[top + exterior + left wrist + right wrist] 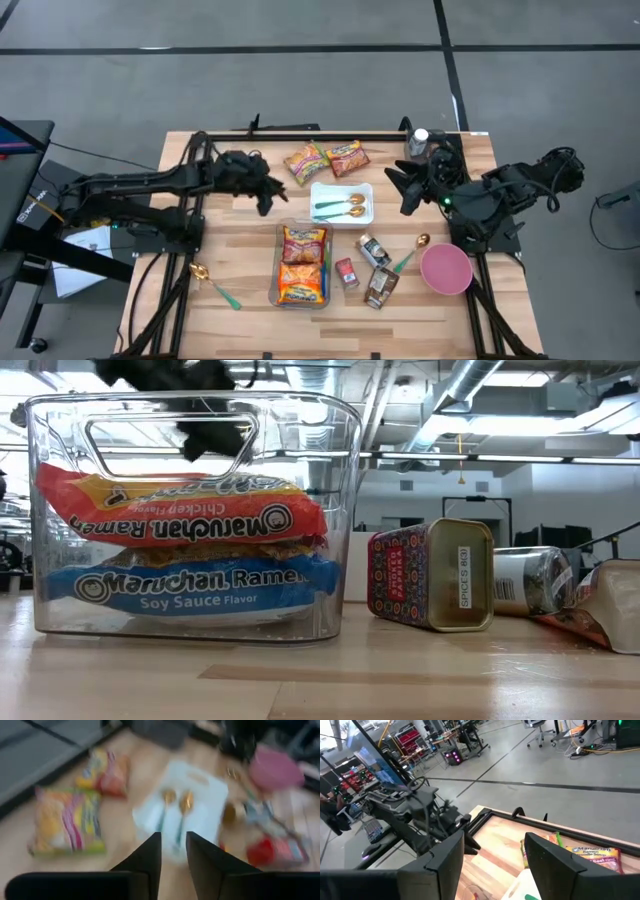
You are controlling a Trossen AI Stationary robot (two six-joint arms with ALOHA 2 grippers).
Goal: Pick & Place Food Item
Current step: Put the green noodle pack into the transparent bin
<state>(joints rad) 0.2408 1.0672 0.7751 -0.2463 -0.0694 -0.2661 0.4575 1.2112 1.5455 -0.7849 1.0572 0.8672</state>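
Note:
Two ramen packets lie flat on the table at the far side: a yellow one [304, 162] [65, 822] and a red one [346, 157] [105, 772]. A clear bin [301, 264] [190, 510] holds at least three more ramen packets. My left gripper [272, 196] [173, 855] is slightly open and empty, above the table to the left of the white tray [342, 203] [185, 810], which holds two spoons. My right gripper [402, 190] [492, 860] is open and empty, raised to the right of the tray.
A pink bowl [446, 268], a spoon [412, 250], a red spice tin [347, 273] [430, 575] and other small packages [378, 270] lie at the near right. Another spoon [212, 284] lies at the near left. A bottle [418, 142] stands at the far right.

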